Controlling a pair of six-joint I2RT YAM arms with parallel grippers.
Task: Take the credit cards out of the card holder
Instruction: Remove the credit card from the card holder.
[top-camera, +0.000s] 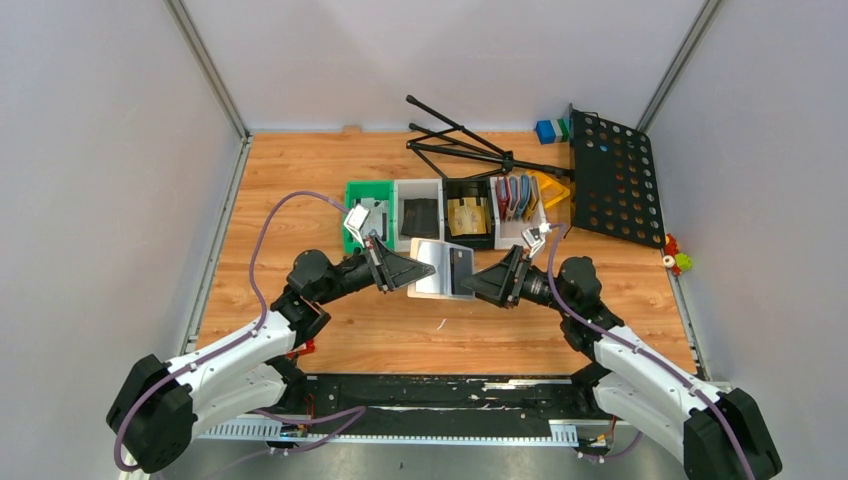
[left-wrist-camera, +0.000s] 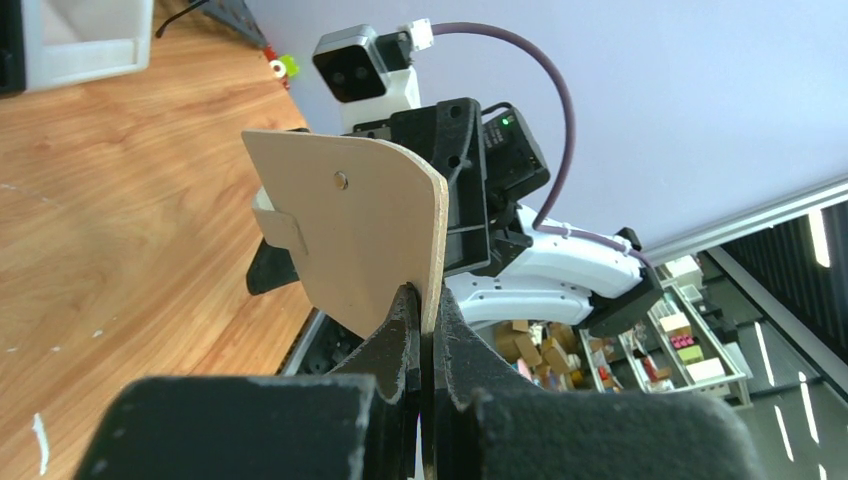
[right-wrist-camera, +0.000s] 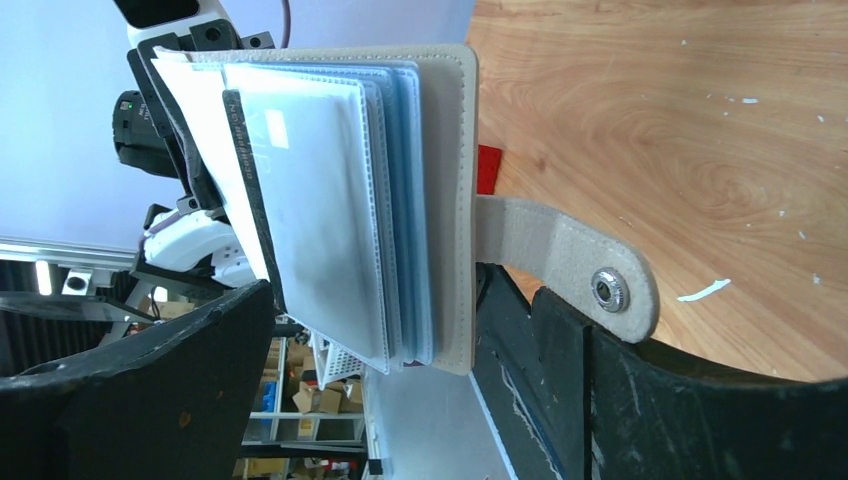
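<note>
Card holder (top-camera: 440, 268) open, held above the middle of the table (top-camera: 300, 200) — one dark credit card (top-camera: 458, 266) sits in a clear pocket.
Left gripper (top-camera: 420, 272) at its 9 o'clock, fingers clamped on the cover edge; right gripper (top-camera: 478, 284) at 3 o'clock — fingers wide apart, straddling the pages.

From my screen the card holder (right-wrist-camera: 452, 180) reads pale beige-grey outside, its clear pockets (right-wrist-camera: 330, 220) tinted milky blue, with one dark grey card (right-wrist-camera: 252, 200) edging them (the cover looks more tan on the left wrist view). The tab's snap (right-wrist-camera: 606, 290) is silver. I see an orange-brown wood-grain table (top-camera: 300, 190), a green bin (top-camera: 368, 186), and a black board (top-camera: 615, 175) dotted with holes.
</note>
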